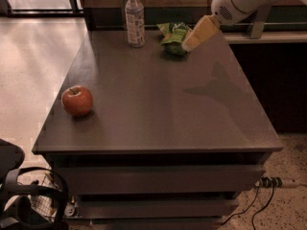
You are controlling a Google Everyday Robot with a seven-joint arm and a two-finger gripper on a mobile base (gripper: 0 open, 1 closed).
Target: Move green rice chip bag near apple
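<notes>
Dark grey-brown rectangular table top (pixel 158 128), seen from beyond its near edge. Close to the left edge, not far from the near-left corner, sits the round red apple with yellowish patches and a short stem (pixel 77 100), upright and alone. The middle of the surface carries only the arm's shadow (pixel 216 87), toward the right edge. By the far edge stands a clear plastic bottle with a white cap and pale label (pixel 135 18), upright. Near it to the right lies the small crinkled green foil rice chip bag with yellow-orange print (pixel 172 35), roughly midway along that edge and well apart from the apple. The robot's cream-coloured two-finger gripper (pixel 188 45) slants down from the far-right corner, its tip at the bag's right side and overlapping it in this view. Contact may already be made but cannot be confirmed, and whether the gripper is spread or closed cannot be told. Step in hand, as judged: securing the bag. To do it well, the grasp should take a raised fold of foil rather than press it flat, and should keep to the side away from the bottle. The bag should be lifted clear before crossing toward the near-left corner, and set down short of the apple so that it is not nudged into rolling.
</notes>
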